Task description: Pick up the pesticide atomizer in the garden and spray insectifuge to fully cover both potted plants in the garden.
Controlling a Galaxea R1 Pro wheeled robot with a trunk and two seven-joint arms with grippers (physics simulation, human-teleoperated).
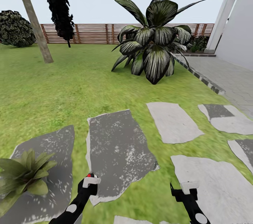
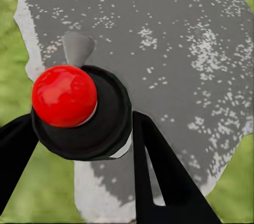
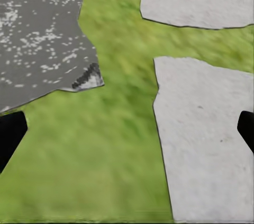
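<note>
The pesticide atomizer (image 2: pixel 79 113), a small dark bottle with a round red top, sits between the two black fingers (image 2: pixel 166 182) of my left gripper (image 2: pixel 79 129), which is shut on it. From the head camera its red top (image 1: pixel 90 175) peeks above my left gripper (image 1: pixel 90 181), low over a dark grey slab (image 1: pixel 117 146). One potted plant (image 1: pixel 24 174), a low olive-green rosette, stands to the left of that gripper. Over the grass, beside a pale slab (image 3: pixel 206 139), my right gripper (image 3: pixel 127 131) is open and holds nothing; in the head view the right gripper (image 1: pixel 182 190) hangs at the lower right.
A huge dark plant with white-striped leaves (image 1: pixel 154 46) stands ahead on the lawn. A leaning tree trunk (image 1: pixel 33 20) rises at the left, with a slatted wooden fence (image 1: pixel 95 33) behind. Paving and a white wall (image 1: pixel 239 30) lie to the right. Grey stepping slabs (image 1: pixel 174 122) cross the grass.
</note>
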